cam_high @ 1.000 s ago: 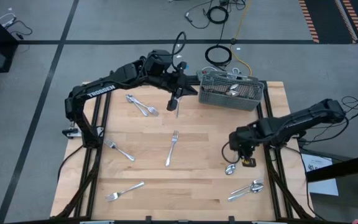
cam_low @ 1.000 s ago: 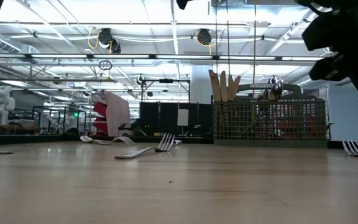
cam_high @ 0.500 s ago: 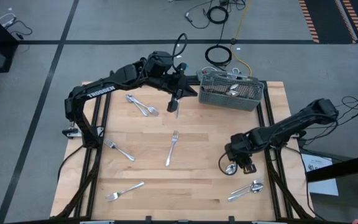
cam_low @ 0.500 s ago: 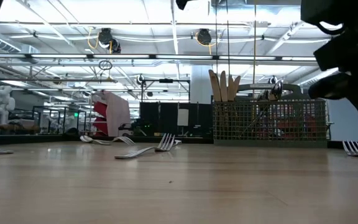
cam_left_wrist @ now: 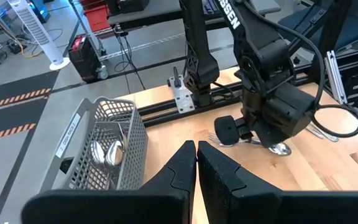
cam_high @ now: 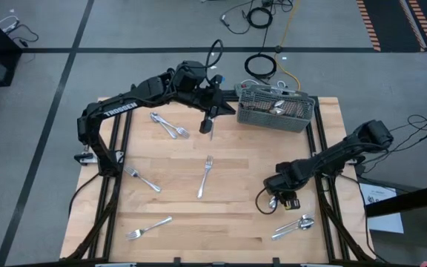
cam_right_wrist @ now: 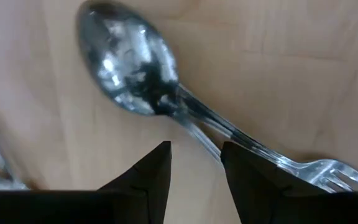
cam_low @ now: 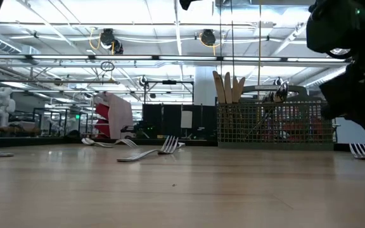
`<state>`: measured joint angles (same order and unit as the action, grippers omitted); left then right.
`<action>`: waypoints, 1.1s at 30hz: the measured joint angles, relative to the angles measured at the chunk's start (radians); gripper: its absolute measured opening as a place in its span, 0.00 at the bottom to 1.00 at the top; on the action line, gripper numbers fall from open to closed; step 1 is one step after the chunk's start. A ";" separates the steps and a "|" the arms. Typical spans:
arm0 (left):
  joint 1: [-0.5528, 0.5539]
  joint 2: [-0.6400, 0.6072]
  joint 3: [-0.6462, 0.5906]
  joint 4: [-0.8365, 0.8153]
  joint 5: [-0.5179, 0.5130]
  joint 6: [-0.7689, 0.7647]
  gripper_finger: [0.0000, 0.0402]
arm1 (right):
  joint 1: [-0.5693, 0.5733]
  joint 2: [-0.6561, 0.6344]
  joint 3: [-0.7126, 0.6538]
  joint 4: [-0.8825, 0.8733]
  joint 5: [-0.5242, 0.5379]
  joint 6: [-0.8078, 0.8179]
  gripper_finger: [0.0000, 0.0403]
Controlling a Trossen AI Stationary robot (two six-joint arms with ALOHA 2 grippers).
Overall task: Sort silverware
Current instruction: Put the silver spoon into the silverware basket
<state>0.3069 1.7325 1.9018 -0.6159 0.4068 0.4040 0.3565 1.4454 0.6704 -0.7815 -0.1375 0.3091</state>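
Fingers (cam_right_wrist: 148, 174) on our right gripper (cam_right_wrist: 195, 168) just popped apart above a spoon (cam_right_wrist: 142, 74), nothing held, so we're lining up a pick; left gripper (cam_left_wrist: 196, 163) stays pinched shut, empty, by the mesh caddy (cam_left_wrist: 101, 152).

Wooden table (cam_high: 236, 178) — scattered silverware (cam_high: 205, 176), mesh caddy (cam_high: 276, 108)

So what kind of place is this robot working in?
Probably a robotics lab or workshop hall: ceiling strip lights, taped concrete floor, loose cables, and a wooden table on a metal frame.

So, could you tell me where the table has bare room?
Free: the board between the centre fork and the right gripper, and the strip below that fork. Crowded: near the caddy by the left gripper, and the right corner's spoons.
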 joint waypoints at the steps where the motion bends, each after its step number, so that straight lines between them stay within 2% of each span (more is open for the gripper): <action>1: 0.000 0.000 0.000 0.001 0.000 0.001 0.07 | 0.000 0.008 0.000 0.005 0.006 0.011 0.35; 11: 0.000 0.000 0.000 -0.004 0.000 0.001 0.07 | 0.008 0.049 0.000 0.055 0.008 0.095 0.33; 15: 0.000 0.000 0.000 -0.014 0.000 0.001 0.07 | 0.052 0.048 0.001 0.056 0.030 0.160 0.24; 20: 0.000 0.000 0.000 -0.027 0.000 0.001 0.07 | 0.122 0.046 0.000 0.083 0.031 0.251 0.05; 23: 0.000 0.000 0.000 -0.026 0.000 0.001 0.07 | 0.152 0.042 0.000 0.095 0.027 0.306 0.02; 29: 0.000 0.000 0.000 -0.021 0.000 0.001 0.07 | 0.165 -0.043 -0.004 0.141 -0.043 0.419 0.01; 33: 0.001 0.000 0.000 -0.021 0.037 0.002 0.07 | 0.161 -0.152 -0.003 0.174 -0.014 0.496 0.01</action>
<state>0.3080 1.7325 1.9018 -0.6369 0.4443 0.4060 0.5171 1.2938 0.6671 -0.6075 -0.1513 0.8056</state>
